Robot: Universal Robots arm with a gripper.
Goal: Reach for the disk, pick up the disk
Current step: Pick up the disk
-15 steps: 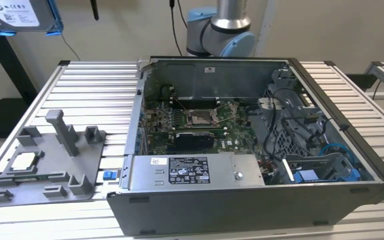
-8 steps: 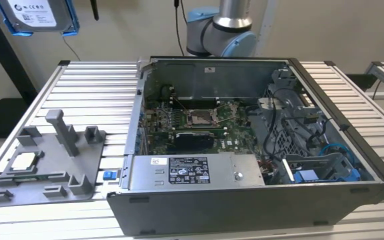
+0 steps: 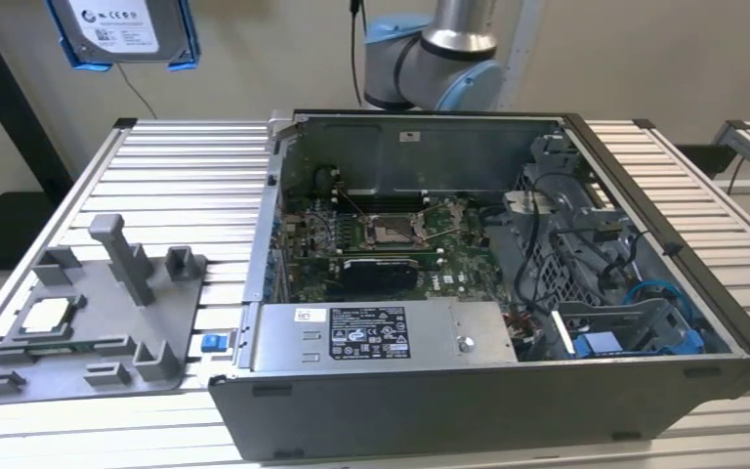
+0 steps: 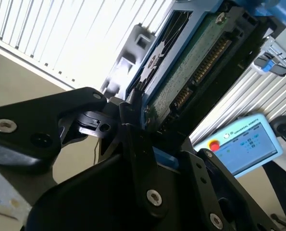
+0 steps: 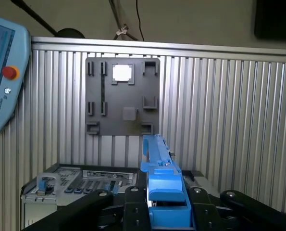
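Gripper (image 5: 165, 197): clamped on the disk's blue bracket.
Disk (image 3: 121, 27): aloft at eleven o'clock from the computer case (image 3: 479, 401) in the exterior view (label facing the camera).
Fixture plate (image 3: 75, 332): on the table (image 3: 180, 166), nine o'clock of the case.

"Any writing legible?"
"Not a word. The flat silver-grey disk in a blue plastic bracket (image 3: 125, 39) carries a white label (image 3: 112, 18), the large metal box (image 3: 479, 337) a black-and-white label (image 3: 367, 333); both too small."
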